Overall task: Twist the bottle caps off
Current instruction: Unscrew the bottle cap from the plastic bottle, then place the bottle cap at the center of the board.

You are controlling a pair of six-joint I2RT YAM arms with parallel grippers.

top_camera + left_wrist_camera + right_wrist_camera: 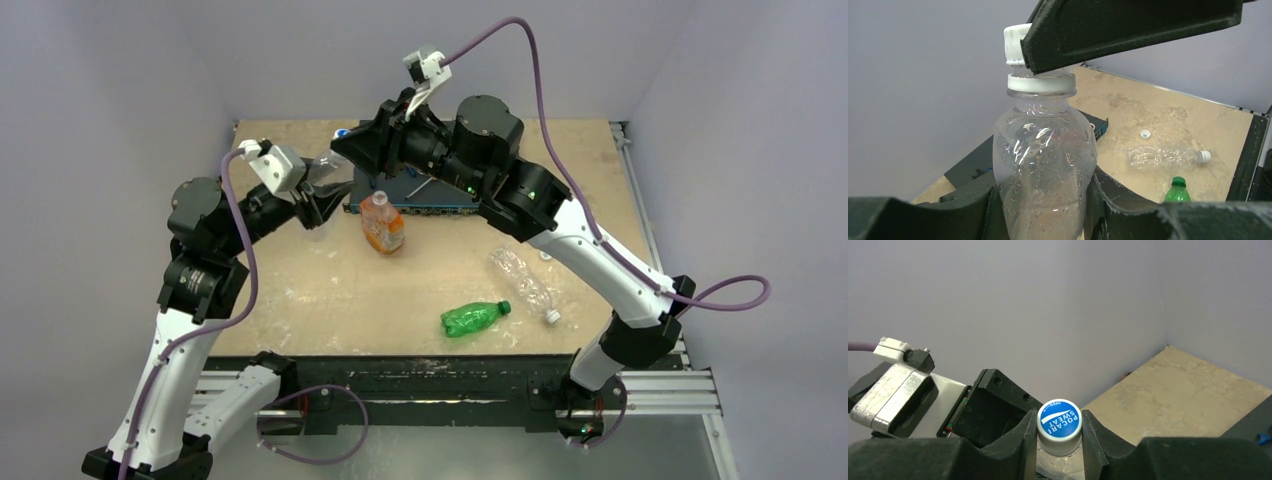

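My left gripper [1045,202] is shut on the body of a clear bottle [1045,155] and holds it at a slant above the back left of the table. Its cap [1059,423] is white with a blue printed top, and the cap [1015,45] sits on the neck. My right gripper [1059,432] is shut on that cap from the side, one finger [1128,25] across it. In the top view the cap [343,132] shows just beyond the right gripper [348,148]. A clear crinkled bottle [523,283] with a white cap [552,316] and a green bottle [472,318] with a green cap [505,307] lie on the table.
A squat bottle with an orange label [383,222] stands mid-table, in front of a flat dark box [415,203]. A loose white cap [1145,134] lies on the board near the lying clear bottle [1163,156]. Walls close in the back and the sides.
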